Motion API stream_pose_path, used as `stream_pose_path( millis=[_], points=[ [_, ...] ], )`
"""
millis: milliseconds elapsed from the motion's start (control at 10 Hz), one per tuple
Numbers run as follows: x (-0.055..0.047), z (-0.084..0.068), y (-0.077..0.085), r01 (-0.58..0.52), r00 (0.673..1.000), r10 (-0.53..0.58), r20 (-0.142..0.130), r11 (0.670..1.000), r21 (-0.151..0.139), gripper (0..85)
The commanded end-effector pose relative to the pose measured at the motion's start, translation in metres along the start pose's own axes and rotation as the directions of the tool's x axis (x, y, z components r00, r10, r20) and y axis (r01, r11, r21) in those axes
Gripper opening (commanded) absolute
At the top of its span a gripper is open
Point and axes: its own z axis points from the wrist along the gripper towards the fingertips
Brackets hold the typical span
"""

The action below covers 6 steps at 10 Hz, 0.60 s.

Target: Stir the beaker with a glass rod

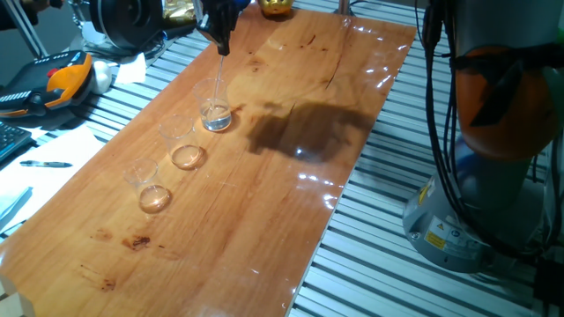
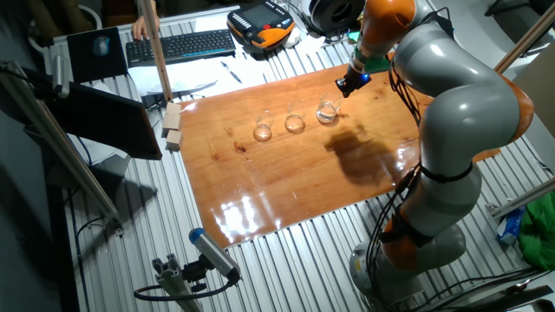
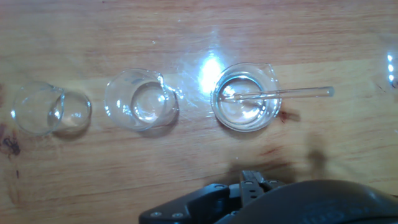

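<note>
Clear glass makes up three small beakers that stand in a row on the shiny brown wooden table (image 1: 291, 202). In the one fixed view the row runs from the lower left of the frame up toward the middle. The small clear beaker with the silvery-white bottom (image 1: 215, 106) is the top one in that row, and in the hand view it is the one on the right (image 3: 245, 96). Next to it stands a middle beaker with an amber bottom (image 1: 181, 143), and past that is the last amber-bottomed beaker (image 1: 148, 186). The three stand apart and do not touch. The thin see-through glass rod (image 3: 280, 93) has its lower end inside the silvery beaker, and in the hand view it sticks out over the rim to the right. In the one fixed view the rod (image 1: 220, 77) runs up from the beaker to the dark two-finger gripper (image 1: 221, 46), which is near the top of the frame and is shut and empty. In the other fixed view the gripper (image 2: 346, 84) is above the beaker on the right end of the row (image 2: 328, 111), and the big grey and orange robot arm (image 2: 451, 95) bends over the table from the right side of the frame. An orange and black hand controller (image 1: 62, 79) lies off the table at the upper left.
</note>
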Motion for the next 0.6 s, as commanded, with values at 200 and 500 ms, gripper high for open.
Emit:
stream_pose_path(
  millis=[200,500],
  points=[
    [0.0000,-0.0001,0.0001,-0.058,0.998,0.059,-0.027,0.998,0.010,0.0],
    [0.0000,-0.0001,0.0001,0.005,1.000,-0.004,-0.022,0.999,0.046,0.0]
  ],
)
